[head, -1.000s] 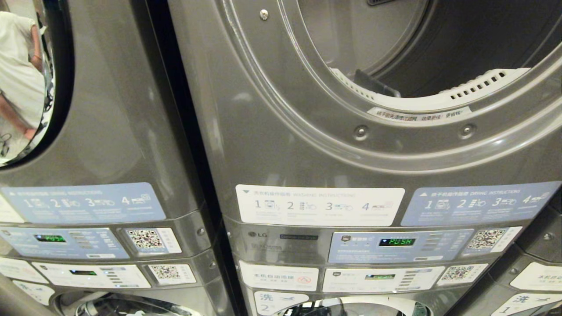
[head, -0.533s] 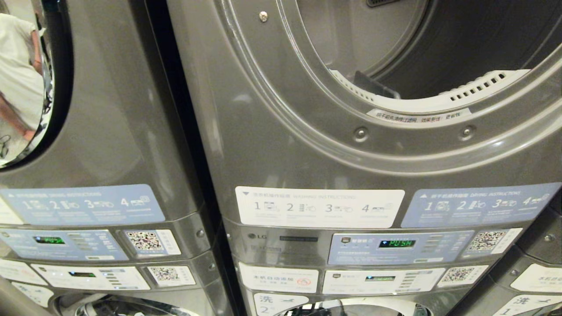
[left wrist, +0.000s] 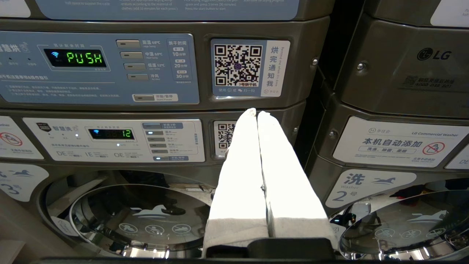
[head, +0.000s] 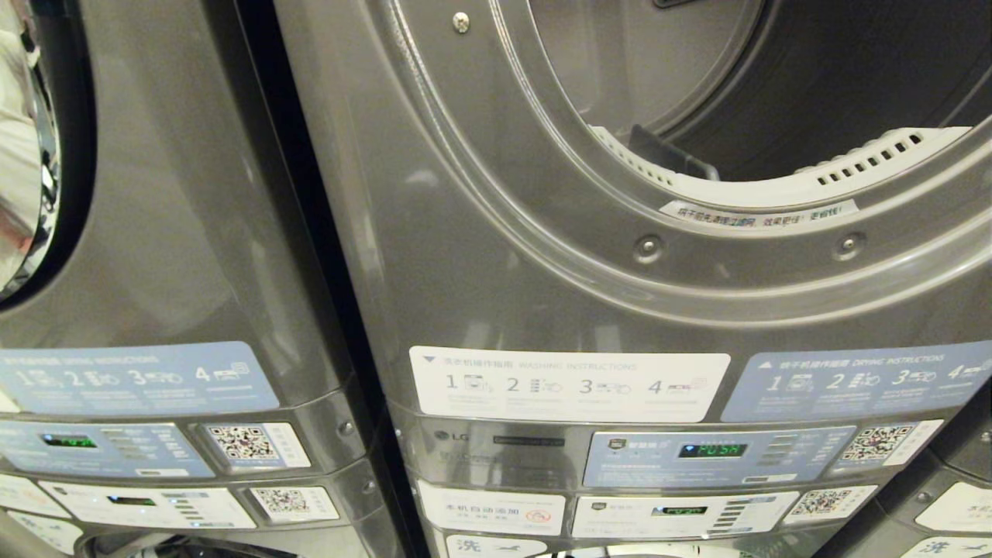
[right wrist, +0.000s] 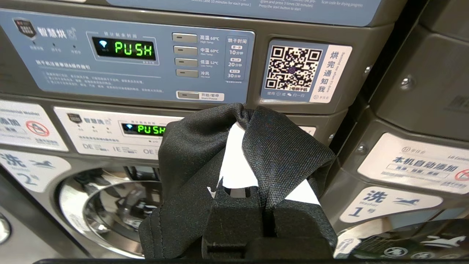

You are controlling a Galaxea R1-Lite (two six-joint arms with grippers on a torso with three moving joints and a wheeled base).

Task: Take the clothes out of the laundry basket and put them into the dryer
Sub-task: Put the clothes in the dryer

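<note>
The grey dryer (head: 504, 232) fills the head view, its round drum opening (head: 775, 93) uncovered at the upper right and dark inside. Neither arm shows in that view. In the right wrist view my right gripper (right wrist: 243, 117) is shut on a black piece of clothing (right wrist: 285, 146), which drapes over both fingers and hangs down either side, in front of the control panel (right wrist: 146, 62). My left gripper (left wrist: 256, 113) is shut with nothing in it, its white-covered fingers (left wrist: 242, 165) pressed together before the neighbouring machine's panels. The laundry basket is out of view.
A second grey machine (head: 194, 232) stands to the left, a person reflected in its door glass (head: 23, 155). Below the panels are washer doors with round glass (left wrist: 139, 216) (right wrist: 110, 209). A dark gap (head: 310, 232) separates the two stacks.
The whole head view has shifted down and slightly sideways, so the camera has moved. The machines themselves have not.
</note>
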